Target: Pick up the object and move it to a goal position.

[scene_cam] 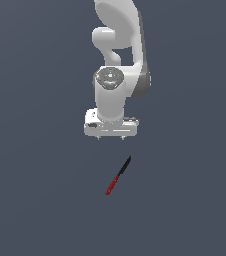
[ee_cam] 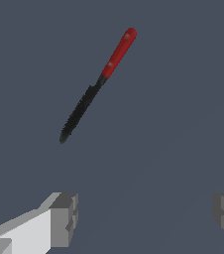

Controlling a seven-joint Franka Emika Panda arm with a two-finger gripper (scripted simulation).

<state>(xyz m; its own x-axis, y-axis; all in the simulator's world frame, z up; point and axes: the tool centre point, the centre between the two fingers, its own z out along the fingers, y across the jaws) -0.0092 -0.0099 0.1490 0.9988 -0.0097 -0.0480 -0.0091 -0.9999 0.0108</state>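
Note:
The object (scene_cam: 118,176) is a thin knife-like stick with a red handle and a black blade, lying flat and slanted on the dark grey surface. In the exterior view it rests just below the white gripper (scene_cam: 110,137), apart from it, blade end nearer the hand. The wrist view shows the object (ee_cam: 97,85) ahead of the gripper (ee_cam: 146,218), untouched. Both grey fingertips (ee_cam: 64,218) stand wide apart with nothing between them, so the gripper is open.
The white arm (scene_cam: 119,55) rises behind the gripper in the exterior view. A plain dark grey surface (scene_cam: 35,200) surrounds the object on every side. No other objects or goal marker show.

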